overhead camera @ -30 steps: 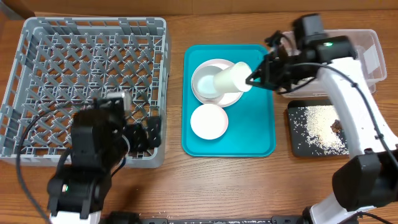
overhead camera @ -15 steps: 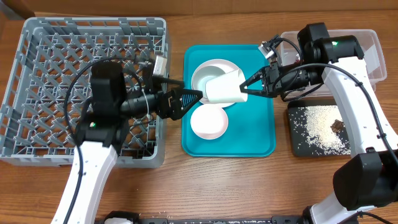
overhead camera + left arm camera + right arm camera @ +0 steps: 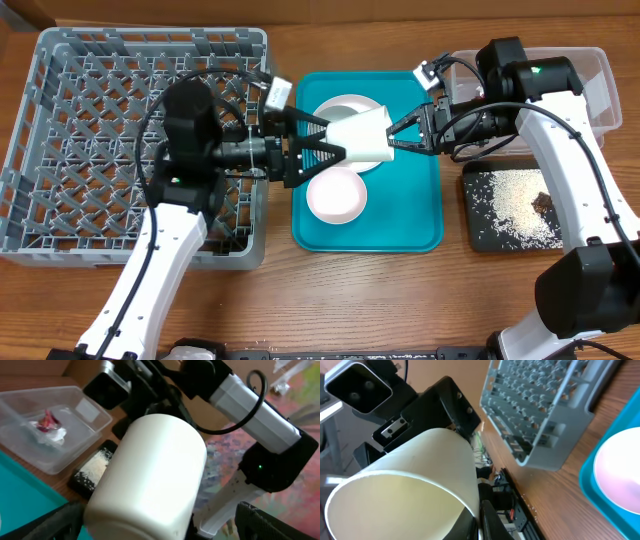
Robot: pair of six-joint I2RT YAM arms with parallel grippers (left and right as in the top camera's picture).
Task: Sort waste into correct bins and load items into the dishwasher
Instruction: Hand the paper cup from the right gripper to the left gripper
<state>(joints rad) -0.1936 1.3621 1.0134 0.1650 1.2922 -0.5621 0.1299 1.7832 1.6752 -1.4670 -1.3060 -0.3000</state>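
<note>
A small white cup (image 3: 362,136) hangs on its side above the teal tray (image 3: 415,215). My right gripper (image 3: 397,138) is shut on its rim, one finger inside the mouth, as the right wrist view shows on the cup (image 3: 405,485) at the gripper (image 3: 482,521). My left gripper (image 3: 330,140) is open, its fingers on either side of the cup's base (image 3: 150,475) with gaps showing. A white plate with a greyish bowl (image 3: 332,112) and a second whitish bowl (image 3: 335,195) lie on the tray. The grey dish rack (image 3: 140,140) stands at the left.
At the right stands a clear tub (image 3: 585,95), which holds a red wrapper (image 3: 47,416) and a white paper wad (image 3: 56,435). A black tray (image 3: 480,225) in front of it holds rice grains (image 3: 510,200) and a brown lump (image 3: 542,203).
My left arm has swung from the rack's front over to the tray, open jaws now around the cup's base. The right gripper has carried the cup slightly left.
</note>
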